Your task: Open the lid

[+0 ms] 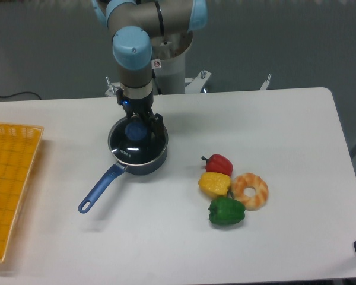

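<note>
The round dark glass lid [132,150] with a metal rim and small white lettering sits flat on the dark blue saucepan [143,162], whose long blue handle [99,190] points to the front left. My gripper [136,127] is straight above the pan, its dark fingers at the light-blue centre knob [134,130], but I cannot tell whether they are around the knob or closed on it.
A yellow mesh basket [9,178] lies at the table's left edge. A red pepper [218,163], a yellow pepper [215,183], a green pepper [226,211] and a doughnut [250,190] lie grouped to the right of the pan.
</note>
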Controlling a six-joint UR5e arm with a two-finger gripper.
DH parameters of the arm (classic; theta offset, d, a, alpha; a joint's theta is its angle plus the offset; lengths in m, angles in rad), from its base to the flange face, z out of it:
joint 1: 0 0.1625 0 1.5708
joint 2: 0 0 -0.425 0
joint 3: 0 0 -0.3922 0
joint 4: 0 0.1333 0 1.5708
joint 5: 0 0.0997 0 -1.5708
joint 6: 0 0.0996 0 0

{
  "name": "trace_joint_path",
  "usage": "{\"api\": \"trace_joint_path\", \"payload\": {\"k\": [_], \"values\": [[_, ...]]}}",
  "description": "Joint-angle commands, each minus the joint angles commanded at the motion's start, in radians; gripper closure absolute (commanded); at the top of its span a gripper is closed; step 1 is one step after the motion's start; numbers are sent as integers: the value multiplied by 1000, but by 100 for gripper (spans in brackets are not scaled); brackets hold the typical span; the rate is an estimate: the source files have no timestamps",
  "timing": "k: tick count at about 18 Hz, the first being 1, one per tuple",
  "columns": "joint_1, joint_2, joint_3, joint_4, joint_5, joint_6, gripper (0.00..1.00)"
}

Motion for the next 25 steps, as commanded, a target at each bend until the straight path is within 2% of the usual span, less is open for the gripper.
{"api": "trace_joint_path", "payload": {"k": [3,5,9,25], "values": [[-2,-9,3,2,0,0,0],[-5,-15,3,27,0,-14,0],[-18,-31,3,41,3,-28,0],[-29,-55,9,40,6,0,1]]}}
